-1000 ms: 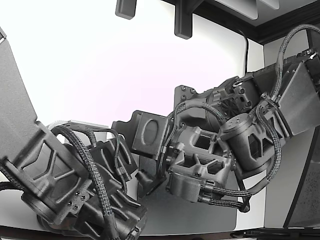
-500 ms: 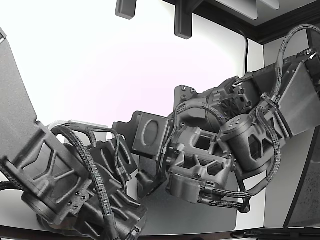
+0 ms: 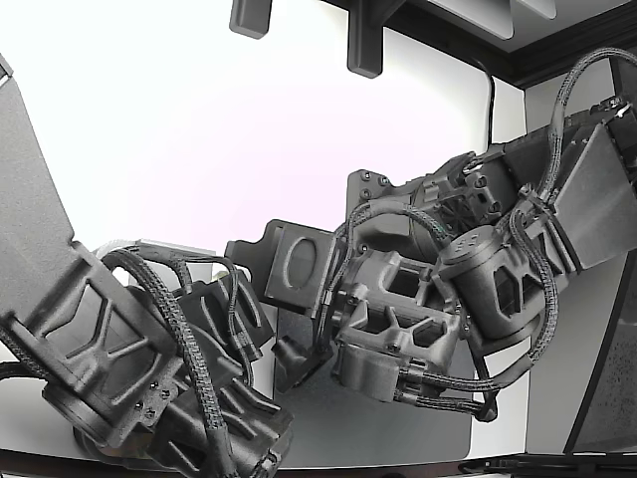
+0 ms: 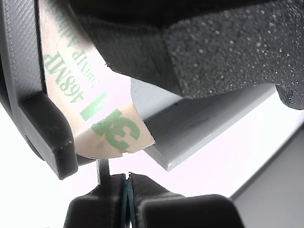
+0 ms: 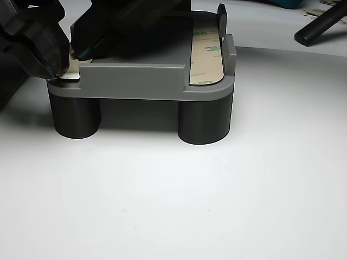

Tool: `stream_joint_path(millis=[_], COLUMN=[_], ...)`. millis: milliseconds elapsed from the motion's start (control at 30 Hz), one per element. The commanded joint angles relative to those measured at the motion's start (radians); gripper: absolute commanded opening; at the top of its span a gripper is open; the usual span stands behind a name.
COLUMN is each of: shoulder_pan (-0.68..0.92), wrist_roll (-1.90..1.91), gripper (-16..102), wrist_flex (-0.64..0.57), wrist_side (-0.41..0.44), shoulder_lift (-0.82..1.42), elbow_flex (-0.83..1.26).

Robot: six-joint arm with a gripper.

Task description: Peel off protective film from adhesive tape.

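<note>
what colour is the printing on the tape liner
Green lettering on the tan paper tape liner, clearest in the wrist view.

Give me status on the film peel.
Gripper at the gray fixture's corner, pinching the film end; jaw state unclear. Second 3M liner strip lies flat, unpeeled. Nothing seen in the way.

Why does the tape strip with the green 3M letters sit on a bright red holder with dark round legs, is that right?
Not quite: the holder is grey, not red, as the other view shows. The rest holds: the tape strip with green 3M lettering lies on it, and it stands on dark round legs.
</note>
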Motion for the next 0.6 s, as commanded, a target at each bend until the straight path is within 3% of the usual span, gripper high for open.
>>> stream_joint_path(millis=[0,567], shoulder_pan=[-0.006,-0.003], wrist_roll=[0.005,0.003], gripper=[-10,-10], wrist_flex=[-0.002,0.002], wrist_side=[0.003,-0.005], shoulder_lift=[0.017,0.034], elbow_flex=[-0.031,-0.017])
